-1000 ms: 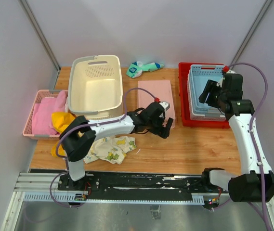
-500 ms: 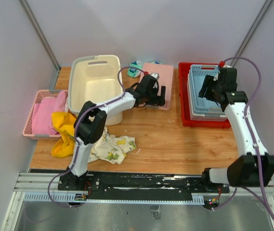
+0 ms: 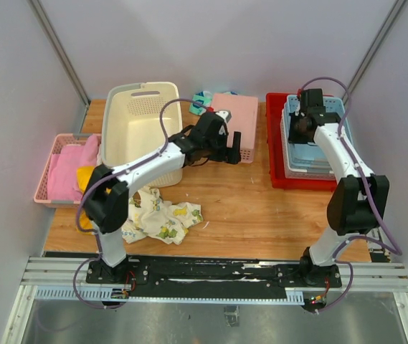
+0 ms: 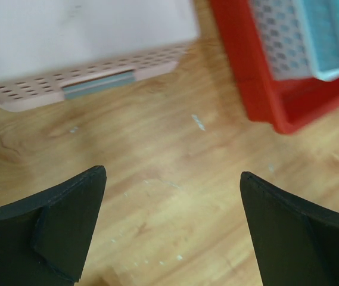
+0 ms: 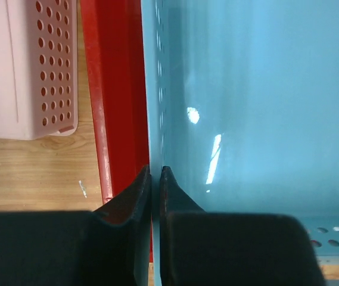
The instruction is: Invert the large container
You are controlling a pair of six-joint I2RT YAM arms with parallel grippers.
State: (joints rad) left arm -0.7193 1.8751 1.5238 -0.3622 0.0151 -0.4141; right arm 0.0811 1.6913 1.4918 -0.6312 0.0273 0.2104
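Observation:
The large container, a deep cream tub, stands upright and open at the back left of the table, and neither gripper touches it. My left gripper hovers open to the right of it, with only bare wood between its fingers. My right gripper is at the left wall of the blue basket. In the right wrist view its jaws are shut on that thin blue wall.
The blue basket sits in a red tray at the right. A pink perforated basket lies bottom up behind my left gripper, with a green toy behind it. A pink lattice basket holds cloth at far left. A patterned cloth lies near the front.
My right gripper moved left to the blue basket's left wall and shut on it. The pink basket now lies farther back. My left arm swung back toward it, still open.

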